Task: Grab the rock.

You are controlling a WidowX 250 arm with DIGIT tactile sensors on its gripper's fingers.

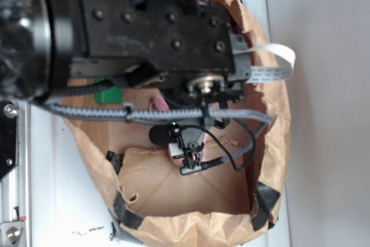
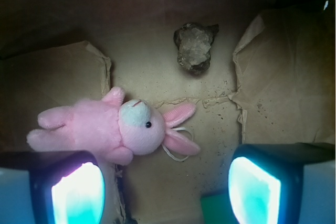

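In the wrist view the rock [image 2: 194, 47], a small lumpy brown-grey stone, lies on the brown paper floor of the bag, far ahead of my gripper [image 2: 165, 192] and slightly right of its centre line. The gripper is open, its two glowing pads wide apart with bare paper and the green block's corner between them. A pink plush bunny [image 2: 113, 127] lies on its side between the rock and the left pad [image 2: 76, 195], just touching that pad's top edge. In the exterior view the arm [image 1: 150, 27] hangs over the bag and hides the rock.
A brown paper bag [image 1: 272, 160] with rolled, taped edges surrounds the work area. A green block [image 2: 215, 208] sits low beside the right pad; its corner [image 1: 110, 95] shows under the arm. Folded paper flaps [image 2: 283, 77] rise on both sides of the floor.
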